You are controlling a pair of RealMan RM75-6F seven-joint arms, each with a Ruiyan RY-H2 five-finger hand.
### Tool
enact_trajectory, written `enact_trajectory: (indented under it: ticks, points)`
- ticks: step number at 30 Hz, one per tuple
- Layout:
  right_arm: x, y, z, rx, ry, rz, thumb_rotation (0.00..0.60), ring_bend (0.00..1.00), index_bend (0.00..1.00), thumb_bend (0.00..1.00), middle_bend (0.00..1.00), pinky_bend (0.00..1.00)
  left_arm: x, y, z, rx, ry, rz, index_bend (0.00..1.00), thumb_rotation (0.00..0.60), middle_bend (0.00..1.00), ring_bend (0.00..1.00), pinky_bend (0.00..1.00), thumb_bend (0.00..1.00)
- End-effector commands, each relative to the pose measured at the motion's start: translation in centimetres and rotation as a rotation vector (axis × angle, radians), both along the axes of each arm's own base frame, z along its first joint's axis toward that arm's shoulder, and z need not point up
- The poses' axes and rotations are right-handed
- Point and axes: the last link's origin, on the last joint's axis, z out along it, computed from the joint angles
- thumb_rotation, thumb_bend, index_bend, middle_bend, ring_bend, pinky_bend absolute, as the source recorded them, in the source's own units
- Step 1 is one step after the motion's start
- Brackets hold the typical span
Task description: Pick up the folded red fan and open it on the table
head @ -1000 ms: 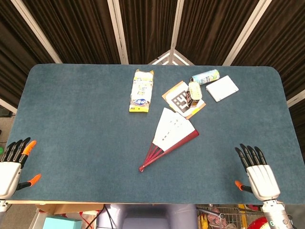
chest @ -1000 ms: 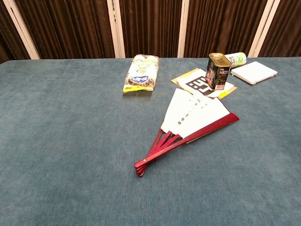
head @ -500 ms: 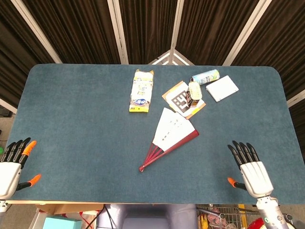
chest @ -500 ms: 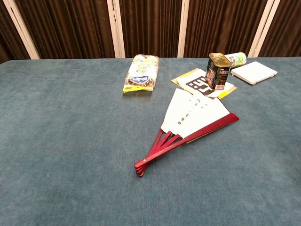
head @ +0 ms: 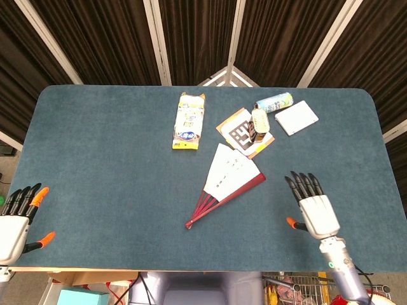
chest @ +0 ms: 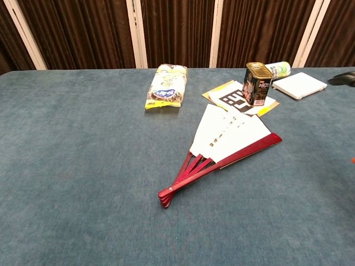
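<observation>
Fan: the red fan [head: 226,184] lay partly spread on the blue table [head: 102,165], near its middle, white leaf fanned toward the far edge and red ribs gathered at a pivot pointing toward the near edge; no hand touched it.

Right hand: the right hand [head: 313,206] hovered over the table toward the near right corner, fingers [head: 301,184] straight and side by side pointing at the far edge, thumb out to the side, holding nothing. It was apart from the fan, to that fan's right. Only dark fingertips and the orange thumb tip showed at the right edge of the chest view.

Left hand: the left hand [head: 15,219] sat at the near left corner, over the table's edge, fingers extended and slightly apart, thumb out, empty, well apart from the fan.

Beyond the fan: a printed card [head: 243,133] lay just past the fan's leaf, with a small can [chest: 256,83] standing on it.

Far edge: a yellow snack packet [head: 189,120] lay left of the card; a lying bottle [head: 274,101] and a flat white box [head: 296,117] were to the right.
</observation>
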Motion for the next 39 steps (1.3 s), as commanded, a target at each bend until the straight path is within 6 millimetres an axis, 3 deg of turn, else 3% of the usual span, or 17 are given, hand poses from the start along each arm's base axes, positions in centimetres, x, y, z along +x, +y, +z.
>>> enact_trajectory:
  ticks: [1,10,19,28,39]
  points:
    - [0.8,-1.1,-2.1,0.022,-0.02,0.027,0.6,0.0,0.04,0.09,0.0,0.0,0.0,0.0,-0.1,-0.001,0.002,-0.001,0.0,0.6,0.0,0.0,0.0,0.0]
    - [2.9,-2.6,-7.2,0.085,-0.04,0.084,0.6,0.0,0.18,0.08,0.02,0.0,0.1,0.3,-0.3,-0.008,-0.003,0.007,0.0,0.6,0.0,0.0,0.0,0.0]
    - [4.7,-3.8,-10.6,0.1,-0.109,0.123,0.6,0.0,0.26,0.08,0.04,0.0,0.1,0.6,-0.5,-0.016,-0.007,0.01,0.0,0.6,0.0,0.0,0.0,0.0]
    - [5.8,-4.0,-13.4,0.12,-0.14,0.136,0.6,0.0,0.38,0.1,0.08,0.0,0.0,0.8,-0.5,-0.012,-0.013,0.019,0.0,0.6,0.0,0.0,0.0,0.0]
    - [7.0,-4.6,-15.4,0.11,-0.189,0.142,0.6,0.0,0.4,0.12,0.09,0.0,0.0,1.0,-0.5,-0.014,-0.014,0.022,0.0,0.6,0.0,0.0,0.0,0.0]
